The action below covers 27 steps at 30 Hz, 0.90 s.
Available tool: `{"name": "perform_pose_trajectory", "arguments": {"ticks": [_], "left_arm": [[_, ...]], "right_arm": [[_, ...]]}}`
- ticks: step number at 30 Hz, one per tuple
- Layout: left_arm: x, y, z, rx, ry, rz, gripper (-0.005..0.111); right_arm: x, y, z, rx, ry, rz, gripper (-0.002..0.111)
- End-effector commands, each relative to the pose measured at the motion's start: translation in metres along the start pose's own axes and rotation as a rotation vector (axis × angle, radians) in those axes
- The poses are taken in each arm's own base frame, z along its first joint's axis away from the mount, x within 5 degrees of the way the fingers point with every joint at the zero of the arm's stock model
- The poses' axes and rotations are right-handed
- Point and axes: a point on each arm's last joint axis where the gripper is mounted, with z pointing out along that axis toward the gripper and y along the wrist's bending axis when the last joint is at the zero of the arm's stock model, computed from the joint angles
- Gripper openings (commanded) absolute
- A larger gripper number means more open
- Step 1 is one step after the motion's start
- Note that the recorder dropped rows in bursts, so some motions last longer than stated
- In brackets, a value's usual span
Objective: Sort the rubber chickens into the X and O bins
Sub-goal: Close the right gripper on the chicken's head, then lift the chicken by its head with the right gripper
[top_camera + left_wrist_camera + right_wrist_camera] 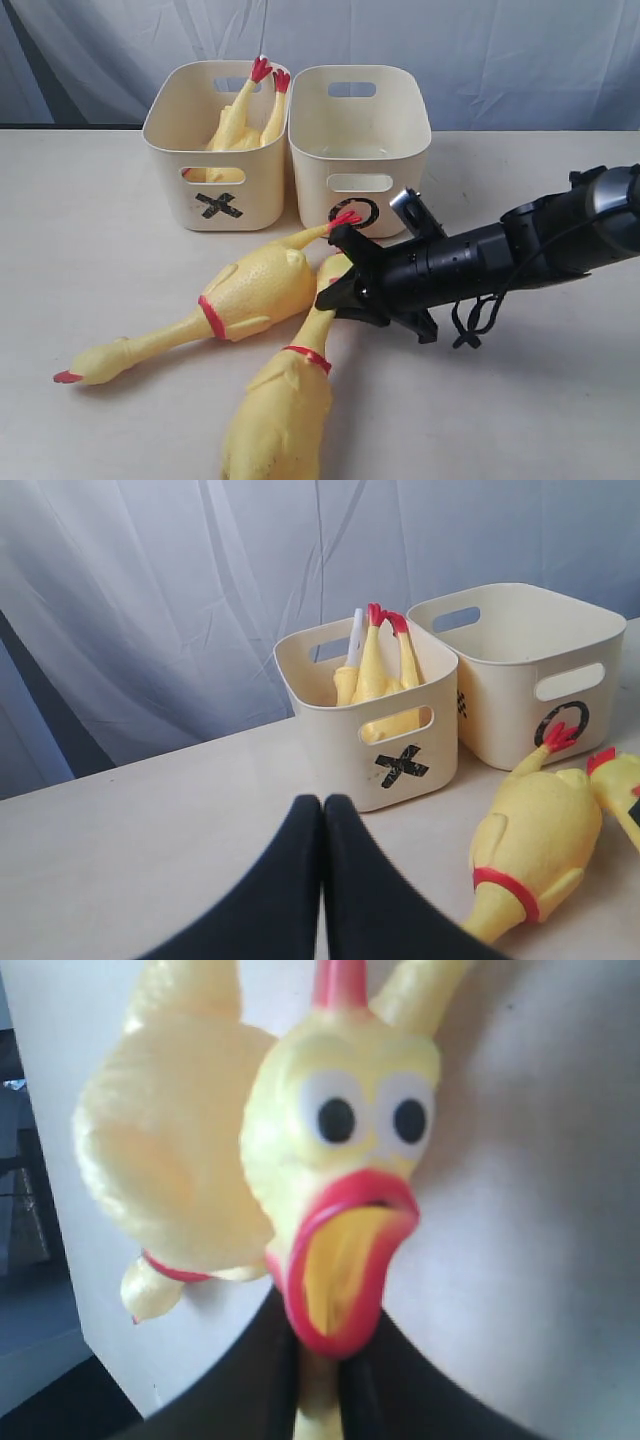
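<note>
Pick step: right gripper (337, 270) clenched on neck of lower-centre chicken (280, 410); left gripper (322, 808) closed, empty; next, lift clear toward O bin (400, 165).

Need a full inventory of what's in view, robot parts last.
chicken in bin: 1, yellow, red feet sticking up, inside the X bin
diagonal chicken: 1, yellow with red neck band, lying on the table, feet towards the O bin
front chicken: 1, yellow with red neck band, on the table nearest the exterior camera
X bin: 1, cream with black X, at the back, left of the pair
O bin: 1, cream with black O, right beside the X bin, no chicken in it
table: 1, cream, under everything
backdrop cloth: 1, pale blue-grey, behind the bins
left gripper: 1, black, jaws shut, holding nothing
right gripper: 1, black, jaws closed on the front chicken's neck
</note>
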Motion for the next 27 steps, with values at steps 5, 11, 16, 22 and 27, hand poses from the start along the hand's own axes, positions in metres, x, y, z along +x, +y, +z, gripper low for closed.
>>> {"name": "perform_pose_trajectory", "arguments": {"ticks": [5,11,16,22,27], "left_arm": [[0.000,0.000,-0.001,-0.006,-0.010,-0.001,0.000],[0.000,0.000,-0.001,-0.006,-0.010,-0.001,0.000],[0.000,0.000,-0.001,-0.007,-0.010,0.001,0.000],[0.000,0.000,-0.001,-0.007,-0.010,0.001,0.000],[0.000,0.000,-0.001,-0.007,-0.010,0.001,0.000]], "right_arm": [[0.004,0.044,-0.031,-0.125,-0.031,-0.123,-0.001],[0.008,0.074,-0.057,-0.200,-0.105,-0.233,-0.001],[0.008,0.097,-0.079,-0.217,-0.199,-0.389,-0.001],[-0.006,0.123,-0.141,-0.148,-0.511,-0.486,-0.001],[-0.020,0.118,-0.198,-0.116,-0.726,-0.445,-0.001]]}}
